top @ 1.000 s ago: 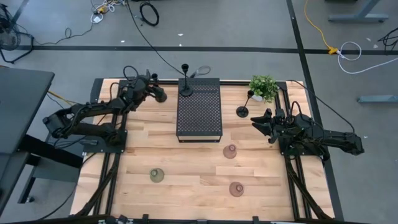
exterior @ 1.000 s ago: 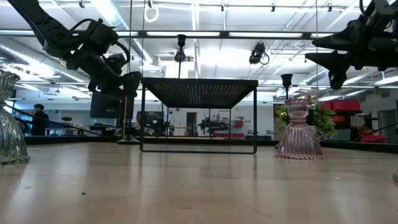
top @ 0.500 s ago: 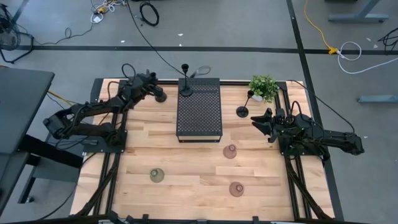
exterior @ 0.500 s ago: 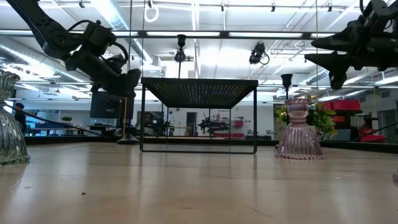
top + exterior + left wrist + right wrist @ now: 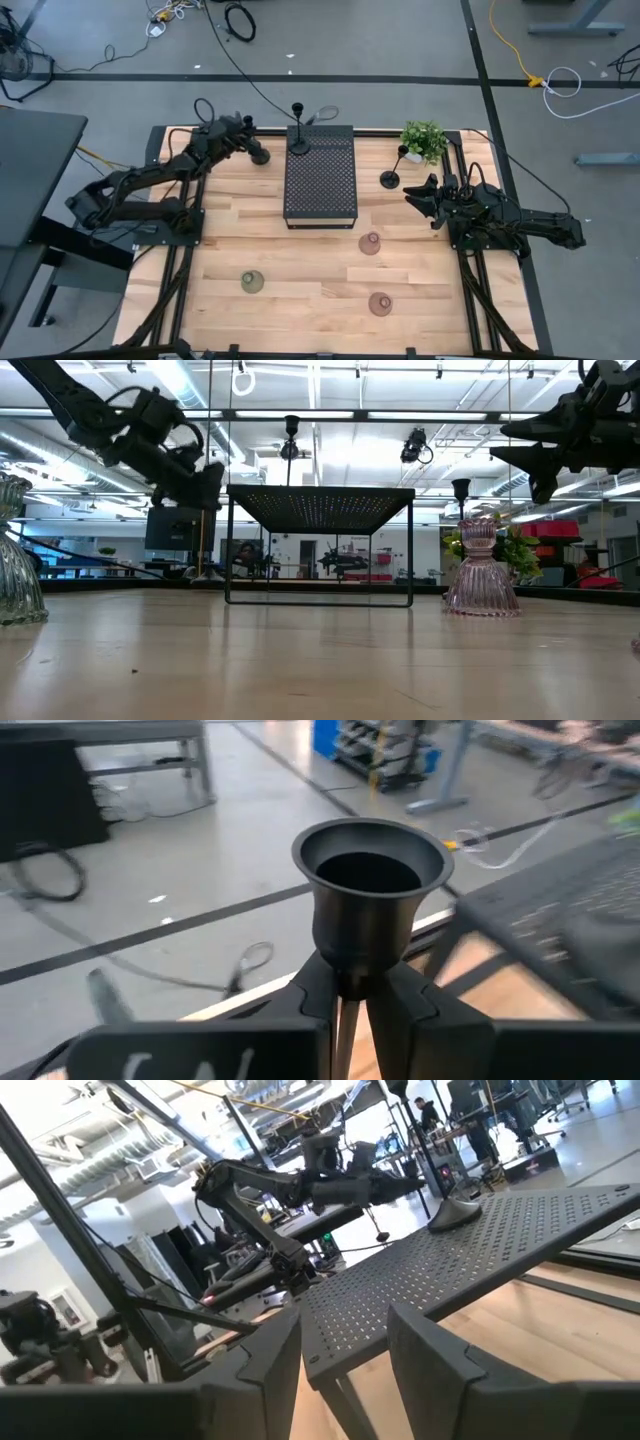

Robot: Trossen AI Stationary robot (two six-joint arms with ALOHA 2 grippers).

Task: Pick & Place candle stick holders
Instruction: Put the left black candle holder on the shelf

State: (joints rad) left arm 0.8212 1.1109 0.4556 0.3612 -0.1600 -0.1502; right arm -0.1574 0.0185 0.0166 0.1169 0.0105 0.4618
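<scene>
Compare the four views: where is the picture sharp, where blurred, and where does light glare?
Left wrist view: black holder's cup sharp, perforated block beside it blurred. Low view: ceiling strip lights glare, arms silhouetted. High view: even light. Right wrist view: bright background washed out.

Three black holders [image 5: 389,179], three domes [image 5: 370,243]

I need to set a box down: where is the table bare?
Bare: the left side between the left arm's base and the block, and the front edge below the olive holder. Crowded: the far right corner, with plant, black holder and right hand.
</scene>
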